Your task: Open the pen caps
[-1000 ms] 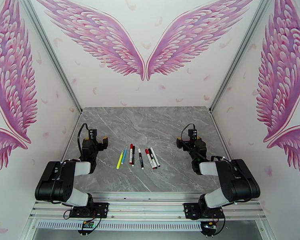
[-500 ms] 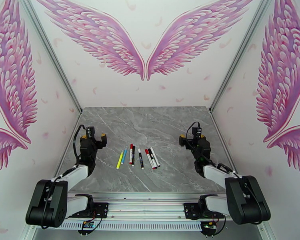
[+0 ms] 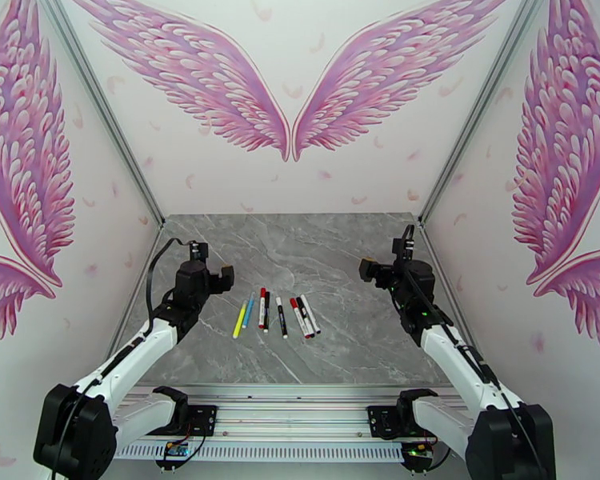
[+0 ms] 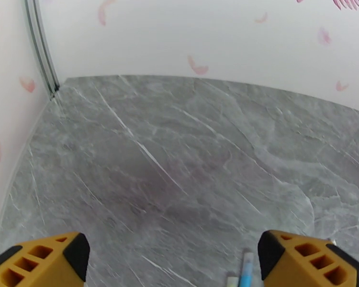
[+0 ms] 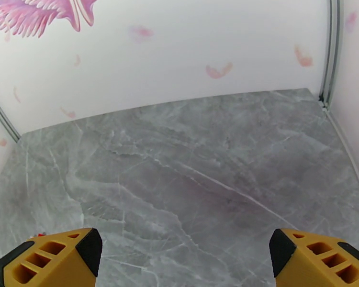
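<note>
Eight pens (image 3: 282,317) lie in a loose row on the grey marble table (image 3: 340,258), roughly midway between the two arms and slightly fanned. From left to right in the top view there is one yellow pen (image 3: 238,320) and one blue pen (image 3: 249,310). Six white- or black-barrelled pens follow. The count of six is my best reading, since the three at the right end lie touching and blur together. The pen caps (image 3: 262,295) appear to be seated on their barrels, and none lies loose on the table. Any printing on the barrels is too small to read.

The left gripper (image 3: 212,275) hovers above the table just left of the yellow pen. Its jaws are spread wide and hold nothing. In the left wrist view its two orange fingertips (image 4: 45,259) sit at the bottom corners with bare marble between them. The tip of the blue pen (image 4: 246,269) and a pale pen end beside it show close to the inner edge of the right-hand finger.

The right gripper (image 3: 384,270) hangs to the right of the row, well apart from the nearest pen. It is also fully spread and empty. Its orange fingertips (image 5: 60,257) frame bare table in the right wrist view.

The walls carry several large pink wings (image 3: 288,82), and scattered pink feathers.
</note>
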Motion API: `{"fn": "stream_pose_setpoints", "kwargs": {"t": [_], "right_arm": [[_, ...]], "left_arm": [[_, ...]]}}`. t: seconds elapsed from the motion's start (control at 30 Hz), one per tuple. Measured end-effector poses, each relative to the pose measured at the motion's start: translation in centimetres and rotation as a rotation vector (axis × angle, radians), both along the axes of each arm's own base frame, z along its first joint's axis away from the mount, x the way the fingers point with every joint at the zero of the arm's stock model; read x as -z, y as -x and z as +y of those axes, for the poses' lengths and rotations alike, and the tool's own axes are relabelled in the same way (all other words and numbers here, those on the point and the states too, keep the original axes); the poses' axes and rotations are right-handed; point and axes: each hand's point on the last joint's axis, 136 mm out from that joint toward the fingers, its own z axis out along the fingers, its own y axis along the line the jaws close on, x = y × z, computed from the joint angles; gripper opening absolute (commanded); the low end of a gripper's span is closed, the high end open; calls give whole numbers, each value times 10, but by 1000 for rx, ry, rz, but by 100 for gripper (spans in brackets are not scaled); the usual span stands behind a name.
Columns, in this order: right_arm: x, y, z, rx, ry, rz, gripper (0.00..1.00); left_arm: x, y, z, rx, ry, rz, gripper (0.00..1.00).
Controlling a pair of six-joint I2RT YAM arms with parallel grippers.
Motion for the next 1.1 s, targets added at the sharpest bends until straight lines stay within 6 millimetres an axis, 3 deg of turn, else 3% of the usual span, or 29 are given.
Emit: {"fn": "stream_pose_setpoints", "kwargs": {"t": [0.23, 0.4, 0.57, 0.67, 0.8, 1.0, 1.1], "right_arm": [[8, 25, 14, -49, -108, 98, 99], [-1, 41, 23, -88, -175, 97, 99], [14, 52, 39, -148, -201, 153, 99], [21, 60, 57, -201, -199, 183, 99], [27, 73, 97, -309, -177, 214, 99], [55, 95, 148, -420, -107, 304, 99], [66, 102, 161, -441, -80, 334, 99]], "left_arm": [[22, 31, -35, 71, 73, 183, 99], [53, 50, -41, 72, 108, 343, 99], [79, 60, -45, 68, 126, 458, 99], [100, 65, -47, 66, 117, 541, 97], [127, 72, -50, 63, 92, 638, 91], [138, 60, -60, 68, 49, 705, 82], [138, 51, -64, 68, 11, 710, 74]]}}
